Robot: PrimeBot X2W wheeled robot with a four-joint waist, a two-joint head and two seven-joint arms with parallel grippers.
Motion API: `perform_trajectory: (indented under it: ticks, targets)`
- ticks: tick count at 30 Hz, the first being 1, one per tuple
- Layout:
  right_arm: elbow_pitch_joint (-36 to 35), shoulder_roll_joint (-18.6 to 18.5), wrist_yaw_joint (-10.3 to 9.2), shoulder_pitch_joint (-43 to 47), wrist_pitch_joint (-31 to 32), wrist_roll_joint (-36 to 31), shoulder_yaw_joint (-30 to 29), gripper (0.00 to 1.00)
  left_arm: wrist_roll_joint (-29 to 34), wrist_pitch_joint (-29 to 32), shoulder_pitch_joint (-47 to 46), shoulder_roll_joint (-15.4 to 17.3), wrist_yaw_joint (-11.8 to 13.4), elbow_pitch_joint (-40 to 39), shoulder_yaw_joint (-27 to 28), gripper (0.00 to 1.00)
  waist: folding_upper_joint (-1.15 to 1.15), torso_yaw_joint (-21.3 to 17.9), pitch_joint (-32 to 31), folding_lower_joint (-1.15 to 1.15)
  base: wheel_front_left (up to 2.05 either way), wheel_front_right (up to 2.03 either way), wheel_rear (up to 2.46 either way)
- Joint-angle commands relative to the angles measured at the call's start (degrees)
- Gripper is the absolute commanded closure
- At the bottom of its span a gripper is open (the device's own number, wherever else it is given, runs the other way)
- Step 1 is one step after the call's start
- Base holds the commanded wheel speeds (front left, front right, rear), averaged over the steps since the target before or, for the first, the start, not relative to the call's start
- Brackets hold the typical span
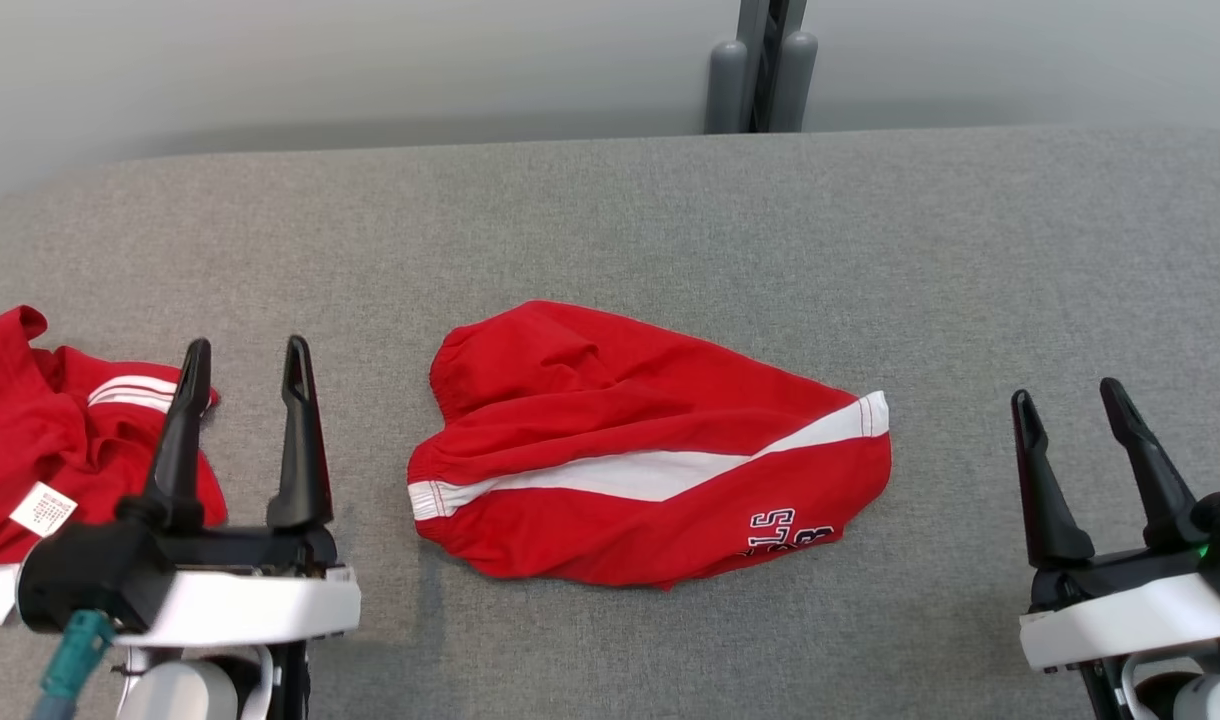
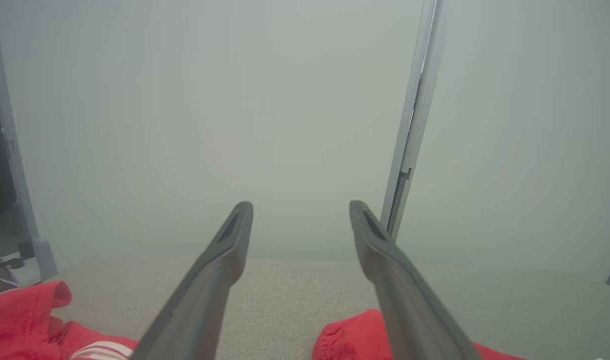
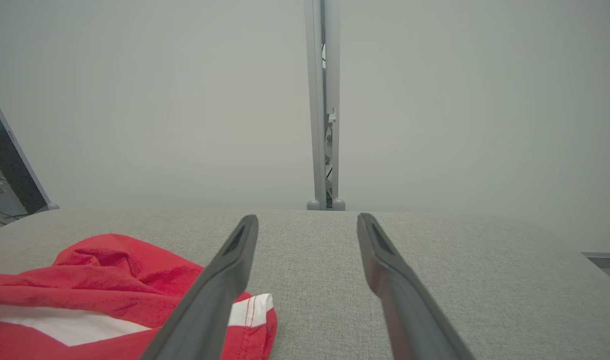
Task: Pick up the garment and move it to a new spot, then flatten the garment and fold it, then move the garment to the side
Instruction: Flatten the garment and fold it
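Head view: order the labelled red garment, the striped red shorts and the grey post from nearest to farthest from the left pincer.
1. Labelled red garment, beside the left pincer.
2. Striped red shorts, table centre.
3. Grey post, beyond the far edge.

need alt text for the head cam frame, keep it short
Red shorts with a white stripe lie loosely bunched in the middle of a grey padded table, not held. The robot's left gripper and right gripper sit at the lower corners, fingers open and empty. A second red garment lies at the left edge, partly behind the left gripper.
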Motion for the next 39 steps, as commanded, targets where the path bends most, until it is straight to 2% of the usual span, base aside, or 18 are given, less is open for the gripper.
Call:
perform_trajectory:
  ticks: [1, 7, 12, 27, 30, 34, 39]
  targets:
    - [0.21, 0.12, 0.01, 0.63, 0.09, -0.59, 0.05, 0.0, 1.44, -0.42, 1.11, 0.81, 0.32, 0.42, -0.34, 0.0, 0.0, 0.0, -0.61, 0.0, 0.0, 0.0, 0.0]
    - [1.66, 0.6, 0.01, 2.21, 0.44, -1.29, 0.46, 0.0, 4.32, -0.44, 3.44, 3.37, -1.27, 3.83, -2.65, 0.0, 0.0, 0.23, -2.47, 0.0, 0.0, 0.0, 0.0]
    - [2.26, 1.06, 0.01, 3.42, 0.85, -0.97, 0.01, 0.0, 3.63, 0.21, 4.14, 3.69, -1.88, 5.43, -3.19, 0.0, 0.0, 0.34, -3.51, 0.0, 0.0, 0.0, 0.0]
    - [1.56, 0.94, 0.01, 2.93, 1.15, -0.5, -0.28, 0.0, 3.13, 1.62, 3.23, 3.73, -1.16, 4.56, -3.85, 0.0, 0.0, 0.48, -2.68, 0.0, 0.0, 0.0, 0.0]
    - [1.25, 0.92, 0.01, 2.69, 1.33, -0.3, -0.26, 0.0, 1.15, 4.4, 2.05, 3.29, -2.9, 4.51, -4.88, 0.0, 0.0, 0.74, -1.81, 0.0, 0.0, 0.0, 0.0]
    - [1.28, 0.47, 0.01, 1.98, 1.51, -0.05, 0.3, 0.0, -2.85, 12.1, -0.14, 3.74, -6.32, 6.04, -6.72, 0.0, 0.0, 0.73, -0.39, 0.0, 0.0, 0.0, 0.0]
    - [1.74, 0.26, 0.01, 1.23, 1.05, 0.21, 1.12, 0.0, -6.95, 20.35, -0.82, 4.76, -8.63, 8.12, -7.91, 0.0, 0.0, 0.18, 1.16, 0.0, 0.0, 0.0, 0.0]
